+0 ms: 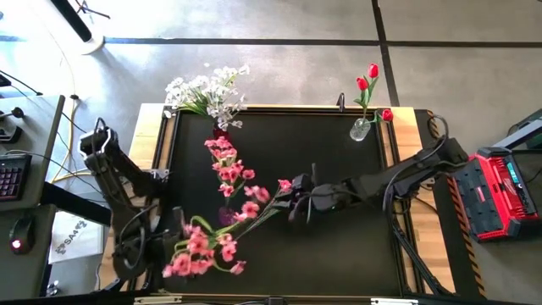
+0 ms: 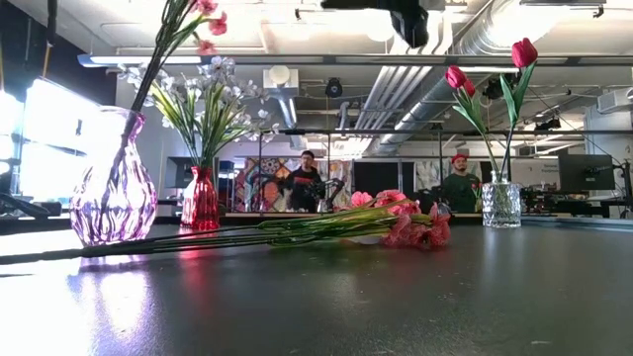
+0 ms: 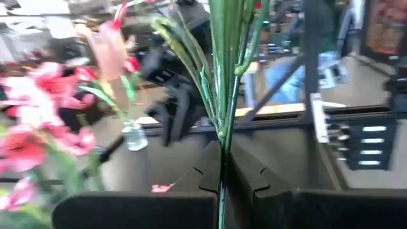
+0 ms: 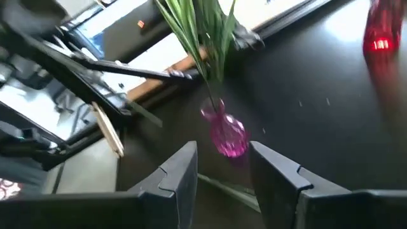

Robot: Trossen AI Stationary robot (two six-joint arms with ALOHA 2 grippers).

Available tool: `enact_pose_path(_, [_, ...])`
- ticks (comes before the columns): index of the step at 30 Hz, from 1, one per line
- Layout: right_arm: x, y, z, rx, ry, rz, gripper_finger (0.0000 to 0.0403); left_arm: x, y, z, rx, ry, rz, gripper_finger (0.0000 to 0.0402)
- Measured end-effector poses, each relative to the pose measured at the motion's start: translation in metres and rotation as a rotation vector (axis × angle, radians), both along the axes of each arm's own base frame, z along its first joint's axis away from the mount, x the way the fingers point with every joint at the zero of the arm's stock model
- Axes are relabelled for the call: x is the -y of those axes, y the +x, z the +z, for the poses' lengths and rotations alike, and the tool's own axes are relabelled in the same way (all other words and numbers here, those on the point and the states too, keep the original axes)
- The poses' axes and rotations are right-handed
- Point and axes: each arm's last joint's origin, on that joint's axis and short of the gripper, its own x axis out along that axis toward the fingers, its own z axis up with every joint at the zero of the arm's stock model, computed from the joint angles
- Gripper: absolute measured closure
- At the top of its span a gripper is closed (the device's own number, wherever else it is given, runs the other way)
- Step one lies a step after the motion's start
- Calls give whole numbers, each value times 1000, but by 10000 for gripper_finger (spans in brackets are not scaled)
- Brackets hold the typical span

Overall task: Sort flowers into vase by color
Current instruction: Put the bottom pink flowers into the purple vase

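Near the tabletop's front-left corner, our left gripper (image 3: 222, 184) clamps pink flowers (image 1: 199, 250); our right gripper (image 1: 292, 202) hangs parted. Whites (image 1: 203, 91) and reds (image 1: 368, 80) sit sorted; pink sprays (image 1: 233, 174) remain.

A red toolbox (image 1: 501, 191) (beside the table) and a keyboard (image 1: 12, 176).

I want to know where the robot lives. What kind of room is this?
It looks like a big workshop or robot lab. Bare pipes and ducts run across the ceiling, a computer keyboard sits on a desk beside the black table, and people work in the background.
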Motion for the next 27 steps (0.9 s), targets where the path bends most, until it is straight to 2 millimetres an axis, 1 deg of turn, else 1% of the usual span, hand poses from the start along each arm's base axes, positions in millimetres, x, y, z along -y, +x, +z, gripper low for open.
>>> enact_pose_path(3, [-7, 4, -15, -48, 20, -23, 274, 4, -15, -3, 5, 56, 69, 401])
enact_pose_path(5, [-12, 8, -25, -73, 33, -47, 274, 5, -27, -4, 25, 78, 137, 401])
enact_pose_path(6, [-14, 9, -30, -83, 43, -62, 274, 3, -30, -5, 28, 76, 135, 401])
enact_pose_path(8, [-19, 13, -42, -102, 62, -103, 274, -5, -33, -12, 37, 53, 143, 401])
enact_pose_path(12, [-27, 19, -66, -143, 132, -184, 274, -25, -30, -36, 46, 20, 183, 401])
enact_pose_path(14, [-32, 20, -75, -155, 183, -215, 274, -32, -30, -39, 62, -23, 196, 401])
enact_pose_path(18, [-46, 17, -85, -164, 210, -243, 274, -38, -32, -35, 77, -59, 204, 401])
enact_pose_path(20, [-51, 13, -89, -181, 214, -249, 274, -42, -34, -28, 84, -82, 203, 401])
enact_pose_path(23, [-57, 8, -91, -193, 200, -264, 274, -47, -36, -10, 103, -122, 206, 401])
enact_pose_path(27, [-58, 5, -93, -201, 161, -289, 274, -57, -36, 0, 86, -75, 224, 401])
